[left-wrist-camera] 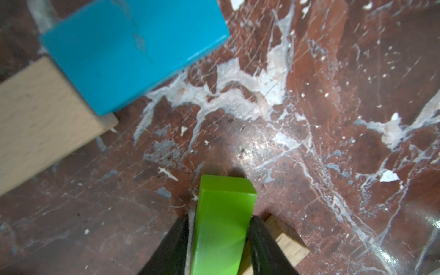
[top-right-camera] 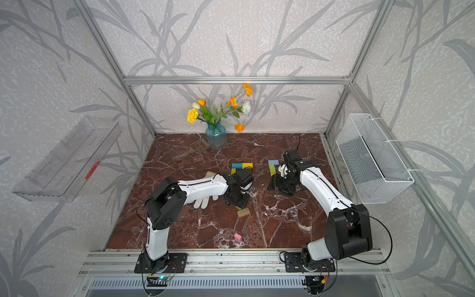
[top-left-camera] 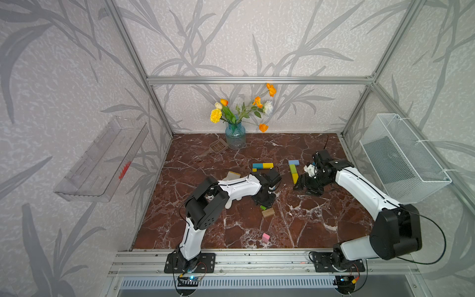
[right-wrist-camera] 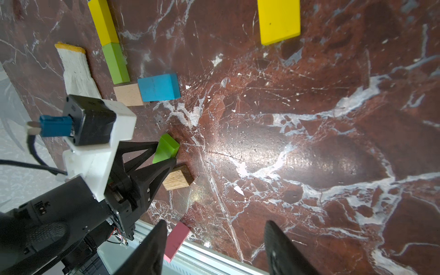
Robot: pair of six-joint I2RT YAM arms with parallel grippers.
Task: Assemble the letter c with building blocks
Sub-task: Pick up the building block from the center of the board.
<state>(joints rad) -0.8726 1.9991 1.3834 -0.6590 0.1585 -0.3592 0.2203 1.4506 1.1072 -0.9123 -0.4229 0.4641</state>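
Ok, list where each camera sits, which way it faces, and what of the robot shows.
Top views: stereo head high over the front rail, looking down and back at the marble table; the left arm and right arm show whole.
Left wrist: on the left arm, looking down past the left claw at the green block between its fingers.
Right wrist: on the right arm, looking across the table toward the left claw; the open, empty right claw shows.
Shared: both wrist views show the green block and the blue block.
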